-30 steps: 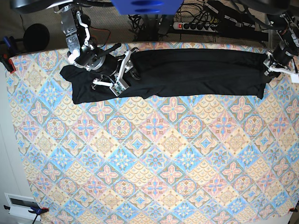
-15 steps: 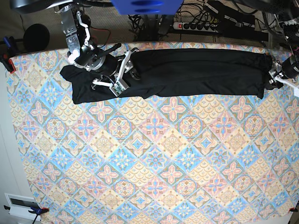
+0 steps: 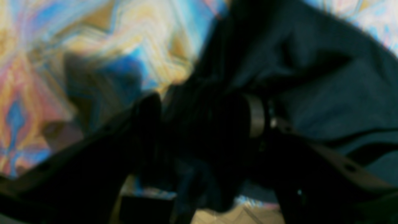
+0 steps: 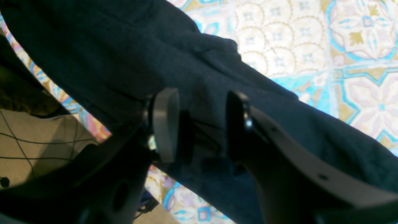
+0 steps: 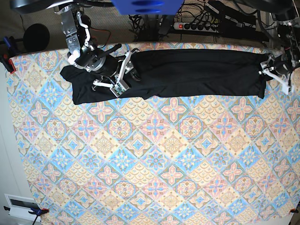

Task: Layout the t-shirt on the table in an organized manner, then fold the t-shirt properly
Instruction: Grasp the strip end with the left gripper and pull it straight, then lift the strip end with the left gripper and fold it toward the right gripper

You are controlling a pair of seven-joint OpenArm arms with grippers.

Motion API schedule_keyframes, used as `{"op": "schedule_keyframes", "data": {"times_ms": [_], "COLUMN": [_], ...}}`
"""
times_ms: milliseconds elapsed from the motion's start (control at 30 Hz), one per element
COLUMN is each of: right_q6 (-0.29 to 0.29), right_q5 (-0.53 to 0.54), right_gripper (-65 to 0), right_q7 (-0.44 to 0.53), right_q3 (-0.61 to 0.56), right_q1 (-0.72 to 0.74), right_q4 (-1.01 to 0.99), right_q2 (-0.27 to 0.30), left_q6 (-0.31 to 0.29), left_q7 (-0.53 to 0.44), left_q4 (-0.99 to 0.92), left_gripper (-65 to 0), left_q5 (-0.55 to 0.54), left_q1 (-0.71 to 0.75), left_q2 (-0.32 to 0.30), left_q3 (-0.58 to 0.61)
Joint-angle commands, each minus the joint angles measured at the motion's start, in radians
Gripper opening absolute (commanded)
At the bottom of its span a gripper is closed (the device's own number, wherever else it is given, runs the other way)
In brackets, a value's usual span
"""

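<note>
The black t-shirt [image 5: 187, 72] lies as a long band along the far edge of the table [image 5: 154, 154]. My right gripper [image 5: 112, 84] rests over its left part. In the right wrist view that gripper [image 4: 200, 124] has its jaws apart, with the t-shirt [image 4: 108, 62] running under and between the fingers [image 4: 164, 124]. My left gripper [image 5: 268, 70] is at the shirt's right end. The left wrist view is blurred. There the left gripper [image 3: 202, 116] stands part open with dark t-shirt [image 3: 326, 81] fabric bunched between the fingers [image 3: 255, 115], over the table [image 3: 93, 46].
A power strip [image 5: 197, 26] and cables lie on the floor behind the table's far edge. A round black object [image 5: 36, 36] sits at the far left. Clamps [image 5: 7, 61] hold the table cloth at the corners. A white box [image 5: 18, 204] sits at the near left.
The left gripper's jaws spread wider. It drifted out to the right, then came back to the shirt's right end. The right arm has hardly moved.
</note>
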Motion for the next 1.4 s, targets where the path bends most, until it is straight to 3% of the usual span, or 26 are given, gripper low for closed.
{"op": "schedule_keyframes", "data": {"times_ms": [0, 100, 167, 367, 633, 700, 867, 1033, 1133, 1367], "right_q6": [0.005, 0.005, 0.005, 0.005, 0.005, 0.005, 0.005, 0.005, 0.005, 0.005], "right_q5": [0.013, 0.013, 0.013, 0.013, 0.013, 0.013, 0.013, 0.013, 0.013, 0.013], "right_gripper": [-41.3, -41.3, -41.3, -41.3, -41.3, -41.3, -41.3, -41.3, -41.3, -41.3], "right_q7": [0.021, 0.021, 0.021, 0.021, 0.021, 0.021, 0.023, 0.051, 0.052, 0.052], "right_q3": [0.002, 0.002, 0.002, 0.002, 0.002, 0.002, 0.009, 0.012, 0.013, 0.027], "right_q1": [0.007, 0.006, 0.001, 0.001, 0.003, 0.004, 0.006, 0.001, 0.003, 0.009], "right_q4": [0.018, 0.018, 0.018, 0.018, 0.018, 0.018, 0.018, 0.018, 0.018, 0.017], "right_q2": [0.002, 0.002, 0.002, 0.002, 0.002, 0.002, 0.002, 0.003, 0.003, 0.006], "left_q6": [-0.007, -0.007, -0.007, -0.023, -0.023, -0.023, -0.027, -0.027, -0.027, -0.027], "left_q7": [0.020, 0.018, 0.018, -0.020, -0.031, -0.031, -0.031, -0.018, 0.041, 0.158], "left_q4": [0.006, 0.006, 0.006, 0.007, 0.002, -0.016, -0.074, 0.029, 0.207, 0.497], "left_gripper": [-29.5, -31.2, -35.6, -65.0, -65.0, -65.0, -65.0, -65.0, -65.0, -65.0], "left_q5": [-0.019, -0.024, -0.024, -0.063, -0.059, -0.011, 0.026, -0.016, -0.090, -0.166], "left_q1": [-0.001, -0.001, -0.001, -0.014, -0.055, -0.069, -0.136, -0.124, -0.057, 0.020], "left_q2": [-0.011, -0.007, 0.012, 0.018, 0.010, 0.004, -0.048, -0.082, -0.071, 0.064], "left_q3": [0.026, 0.071, 0.079, 0.023, -0.188, -0.239, -0.259, -0.259, -0.259, -0.259]}}
